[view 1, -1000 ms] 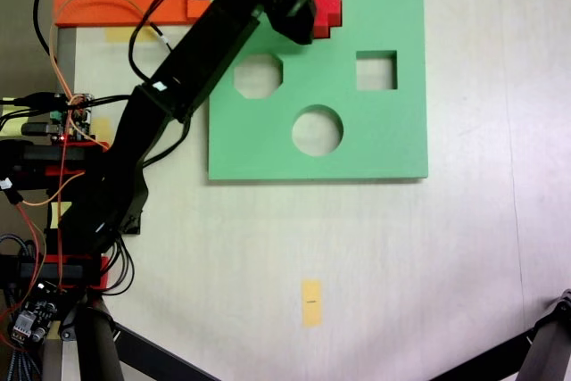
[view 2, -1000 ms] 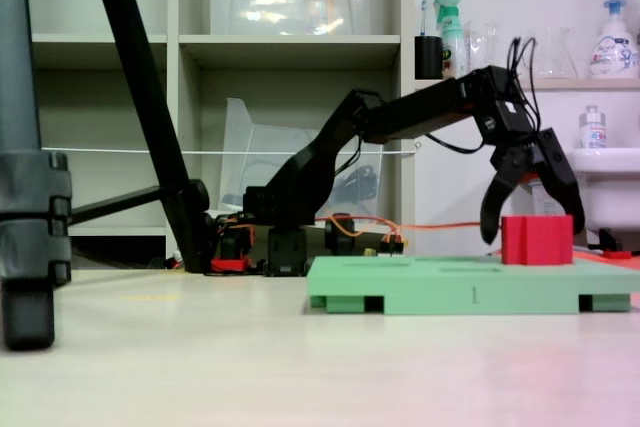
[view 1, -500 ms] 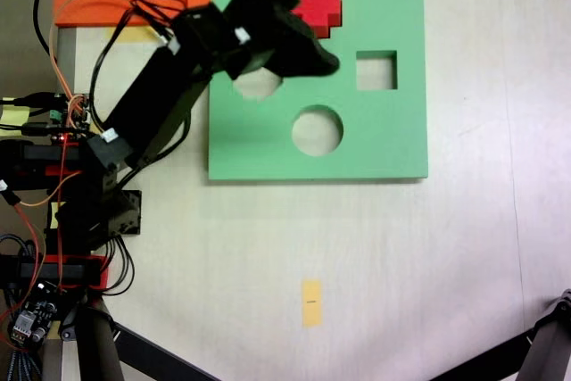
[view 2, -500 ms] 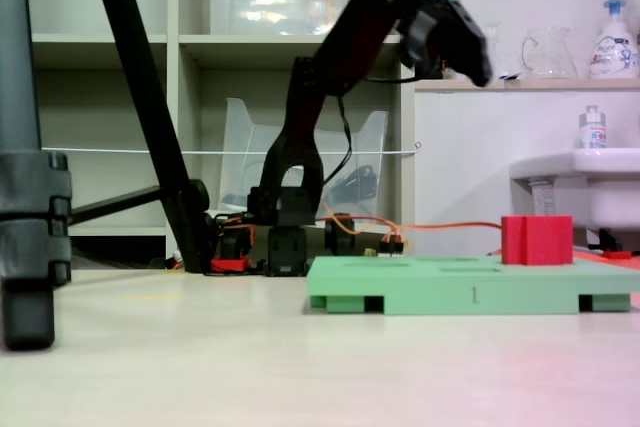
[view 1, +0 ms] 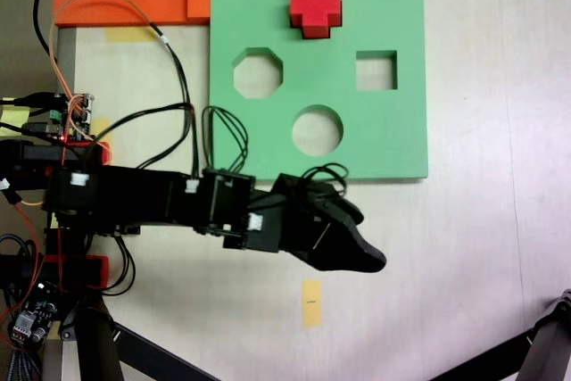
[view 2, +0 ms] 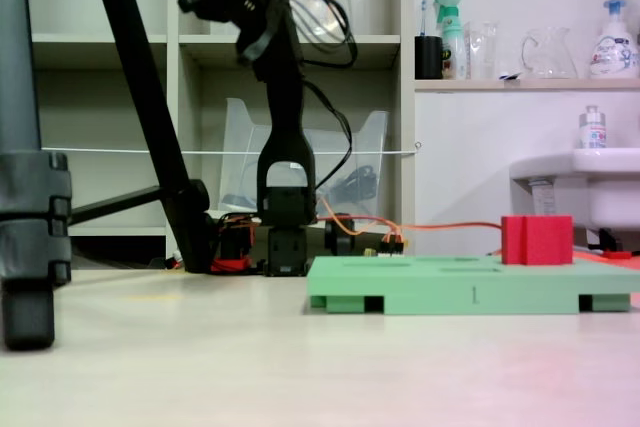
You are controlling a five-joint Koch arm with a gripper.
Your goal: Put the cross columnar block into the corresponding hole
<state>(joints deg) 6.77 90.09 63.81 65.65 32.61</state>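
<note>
The small bright red foam block (view 2: 536, 240) with a plus-shaped cross-section (view 1: 315, 8) stands upright at the flat green foam board's (view 1: 393, 140) twelve o'clock edge, seemingly seated in the plus-shaped cutout, its top proud of the board. It looks light, slightly squashy and grippy; opposite arm faces near the top would suit a pinch. The black claw (view 1: 352, 254), raised off the pale worktop (view 1: 464, 265) at the board's six o'clock, holds nothing; I cannot tell whether its jaws are parted.
</note>
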